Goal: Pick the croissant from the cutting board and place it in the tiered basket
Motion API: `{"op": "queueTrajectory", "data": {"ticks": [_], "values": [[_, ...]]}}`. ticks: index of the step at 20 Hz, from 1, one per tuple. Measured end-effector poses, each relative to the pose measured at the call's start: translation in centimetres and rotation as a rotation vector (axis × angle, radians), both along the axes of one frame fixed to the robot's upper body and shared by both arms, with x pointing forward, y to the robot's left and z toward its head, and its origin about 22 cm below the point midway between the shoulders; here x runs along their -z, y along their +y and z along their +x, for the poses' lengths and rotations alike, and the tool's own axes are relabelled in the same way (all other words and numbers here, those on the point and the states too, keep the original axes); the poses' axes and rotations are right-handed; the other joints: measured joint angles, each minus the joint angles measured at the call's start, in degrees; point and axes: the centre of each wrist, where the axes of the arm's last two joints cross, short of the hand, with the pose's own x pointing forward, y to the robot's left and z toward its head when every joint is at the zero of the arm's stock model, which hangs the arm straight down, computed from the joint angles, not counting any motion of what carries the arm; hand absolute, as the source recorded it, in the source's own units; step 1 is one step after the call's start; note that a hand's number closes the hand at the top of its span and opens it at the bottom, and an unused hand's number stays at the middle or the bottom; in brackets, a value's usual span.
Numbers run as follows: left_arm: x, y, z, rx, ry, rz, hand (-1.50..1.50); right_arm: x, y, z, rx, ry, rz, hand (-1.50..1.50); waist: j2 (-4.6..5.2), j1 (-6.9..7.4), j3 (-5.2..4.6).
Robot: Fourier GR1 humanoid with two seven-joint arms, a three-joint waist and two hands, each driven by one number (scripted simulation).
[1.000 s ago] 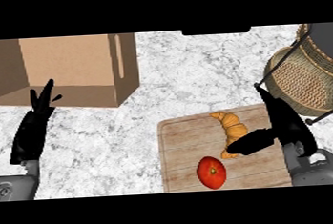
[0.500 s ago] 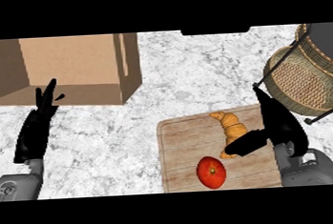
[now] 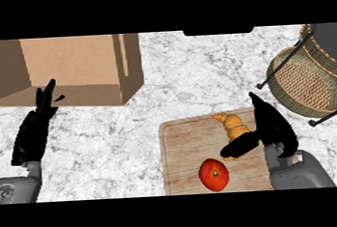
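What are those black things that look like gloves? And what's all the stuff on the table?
Those are a robot's two hands, seen from a camera in its head looking down at a kitchen counter. The left hand rests open at the left side, fingers up. The right hand sits by the croissant, thumb beside it, but it is not holding it yet. The croissant lies on a wooden cutting board, next to a red tomato. At the top left is a brown cardboard box. At the right is a woven tiered basket, where the croissant should go.
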Motion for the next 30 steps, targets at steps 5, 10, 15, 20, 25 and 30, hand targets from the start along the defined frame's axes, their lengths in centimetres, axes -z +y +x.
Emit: {"op": "queueTrajectory", "data": {"ticks": [5, 10, 15, 20, 25, 30], "values": [[0.1, 0.3, -0.5, 0.002, 0.001, -0.001, 0.0, 0.8, 0.2, 0.6, 0.022, 0.023, 0.002, -1.5, 0.04, 0.11, 0.01], [0.2, 0.2, -0.1, 0.012, 0.012, -0.008, 0.0, 1.7, 0.4, 0.6, 0.015, 0.043, 0.009, -1.5, 0.05, -0.14, 0.04], [0.6, -0.3, 0.1, 0.01, 0.003, -0.008, 0.0, 2.7, 1.1, 0.9, 0.009, 0.067, 0.024, -1.5, 0.09, -0.06, 0.04], [0.4, -0.4, 0.1, 0.008, 0.008, -0.007, 0.0, 4.4, 1.5, 1.2, 0.021, 0.109, 0.047, -1.5, 0.11, 0.02, 0.04], [0.5, 0.1, 0.2, 0.017, 0.016, -0.008, 0.0, 5.0, 0.9, 2.0, -0.008, 0.138, 0.062, 1.5, -0.23, -0.09, -0.4], [0.1, -0.4, 0.4, 0.012, 0.017, -0.015, 0.0, 5.3, 1.3, 2.6, -0.083, 0.139, -0.037, 1.5, -0.37, -0.05, -0.6]]}}
